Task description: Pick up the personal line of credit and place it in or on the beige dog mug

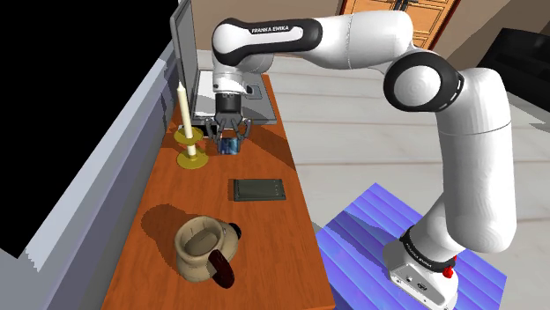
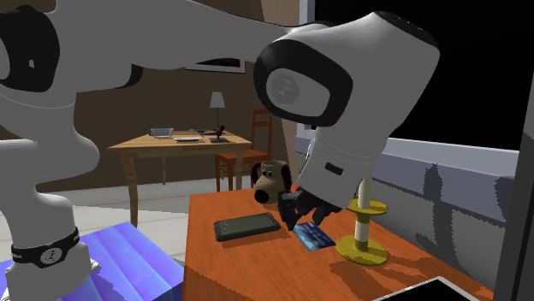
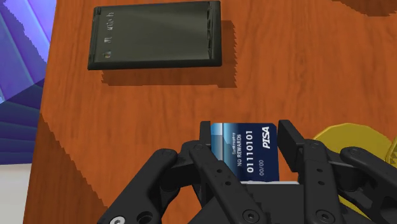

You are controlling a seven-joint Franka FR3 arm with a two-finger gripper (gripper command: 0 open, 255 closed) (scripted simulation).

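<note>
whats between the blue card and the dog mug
A dark flat phone-like slab lies on the table between the blue card and the dog mug, plain in the shoulder view.

Smooth wooden table [image 3: 127,108], matt dark device [image 3: 156,35], smooth blue card [image 3: 245,149].

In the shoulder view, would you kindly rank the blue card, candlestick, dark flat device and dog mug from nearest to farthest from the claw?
1. blue card, clasped in the claw
2. candlestick, at the shoulder view's left
3. dark flat device, mid-table
4. dog mug, table's near end
</note>
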